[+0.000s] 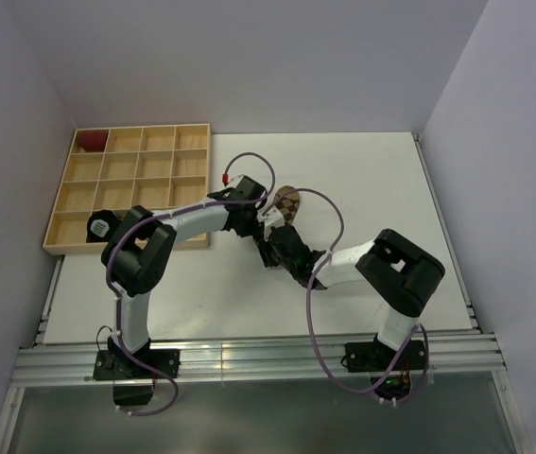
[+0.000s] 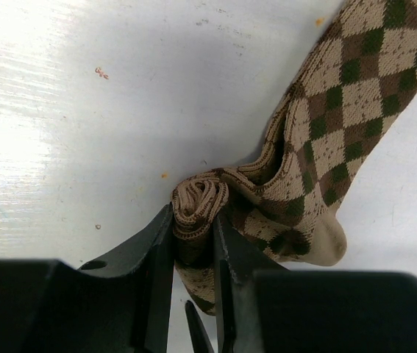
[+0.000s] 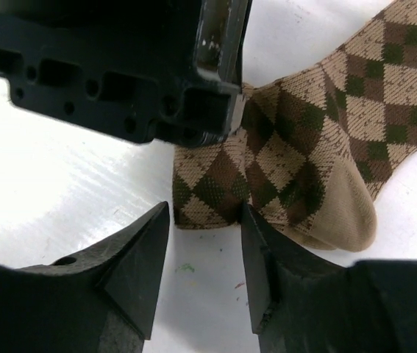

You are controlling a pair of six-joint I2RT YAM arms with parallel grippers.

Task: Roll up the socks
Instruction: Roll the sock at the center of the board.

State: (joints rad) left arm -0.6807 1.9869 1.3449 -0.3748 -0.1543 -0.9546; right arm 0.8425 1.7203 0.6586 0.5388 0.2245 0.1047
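The tan argyle sock [image 2: 340, 95] lies on the white table, its end bunched into a small roll. My left gripper [image 2: 193, 220] is shut on that bunched end, fabric squeezed between its black fingers [image 2: 157, 250]. Seen from above, the sock [image 1: 288, 200] shows just past the left gripper [image 1: 266, 214]. My right gripper [image 3: 202, 217] is open, its tips on either side of the folded edge of the sock [image 3: 304, 140], close under the left gripper's body [image 3: 120, 66]. A black bundle with a pale patch [image 1: 99, 227], possibly the other sock, sits in the tray.
A wooden tray [image 1: 130, 184] with several compartments stands at the table's far left. A small dark red bundle [image 1: 91, 140] lies in its far-left corner compartment. Both arms meet near the table's middle, purple cables looping over them.
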